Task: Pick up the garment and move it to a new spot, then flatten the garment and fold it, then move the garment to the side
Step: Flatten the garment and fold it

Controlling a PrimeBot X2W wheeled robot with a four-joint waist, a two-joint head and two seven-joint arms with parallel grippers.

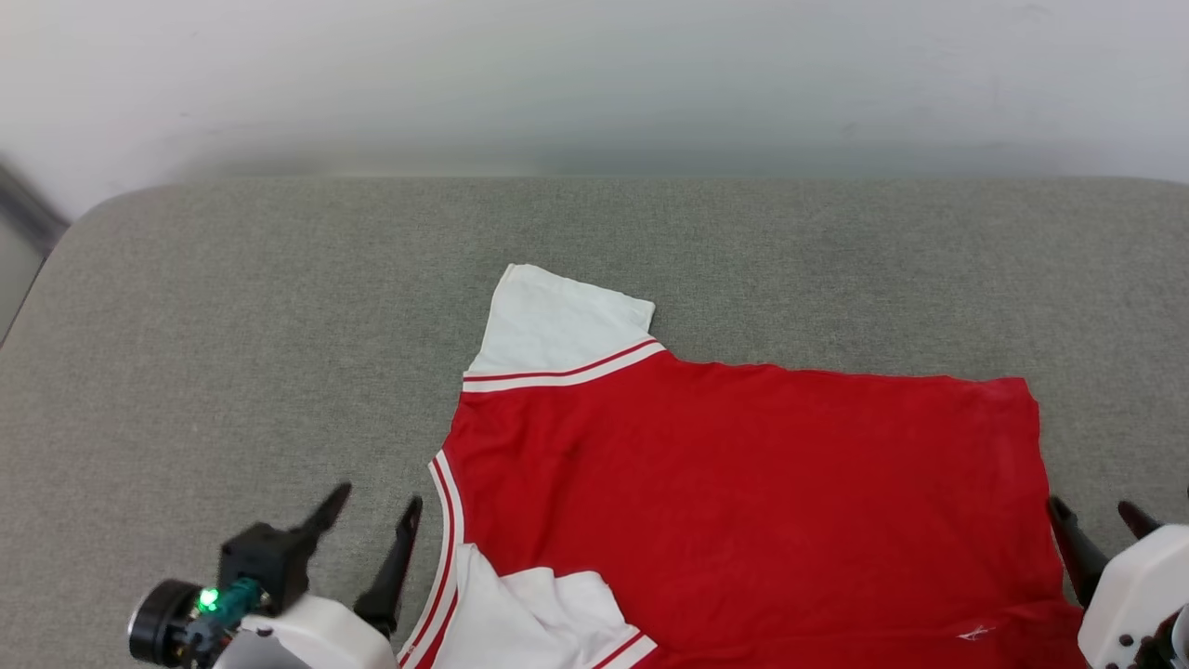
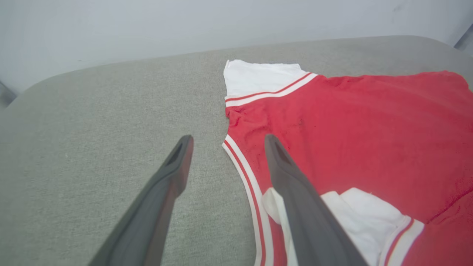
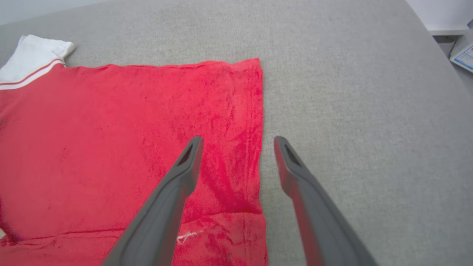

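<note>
The shirt lies spread on the grey cushion, between the 2 claws. The left claw is wide open and empty, with the striped trim just to its right. The right claw is also wide open and empty, poised over the shirt's side edge. The cloth looks light, limp and likely to sag, so pinching 2 near corners probably suits it best.

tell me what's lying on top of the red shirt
A white sleeve lies folded onto the shirt beside the striped collar. The red cloth beneath that sleeve is covered.
</note>
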